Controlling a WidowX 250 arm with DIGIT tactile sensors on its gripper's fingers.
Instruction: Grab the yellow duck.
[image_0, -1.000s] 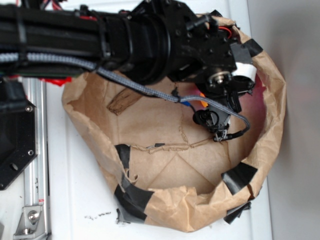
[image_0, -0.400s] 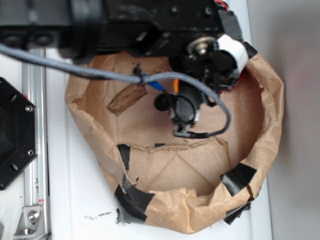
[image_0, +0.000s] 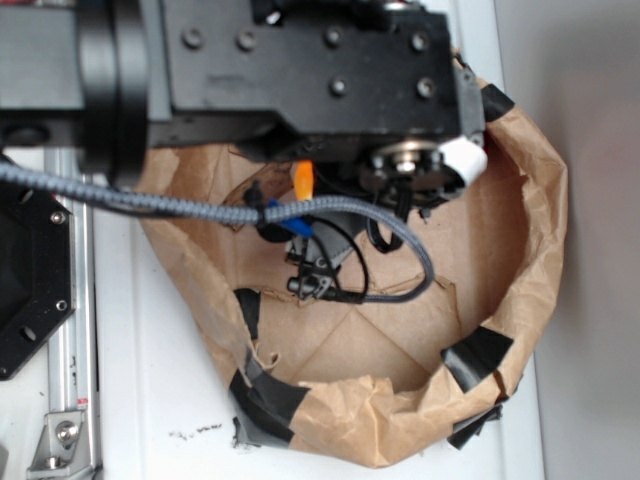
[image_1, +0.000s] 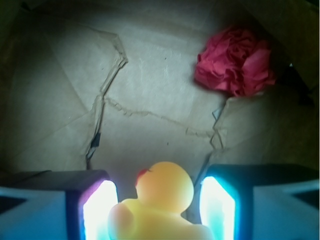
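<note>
In the wrist view the yellow duck (image_1: 160, 205) sits on the brown paper floor between the two fingers (image_1: 159, 210), its head upright and its red-orange beak turned toward the left finger pad (image_1: 100, 210). The pads stand spread wide apart, one on each side of the duck. A narrow gap shows between the duck's head and the right pad (image_1: 217, 207), and the duck's body lies just beside the left pad; whether either pad touches it cannot be told. The fingers have hold of nothing that can be confirmed.

Beyond the duck, well apart toward the far right of the floor, lies a crumpled red paper wad (image_1: 235, 62). Torn seams and creases run across the paper between the two things, and nothing lies between the duck and the pads.

In the exterior view the black arm (image_0: 300, 70) covers the upper part of a brown paper bag (image_0: 540, 220) patched with black tape (image_0: 478, 352), which rests on a white desk (image_0: 150, 400). The duck is hidden there beneath the arm.
</note>
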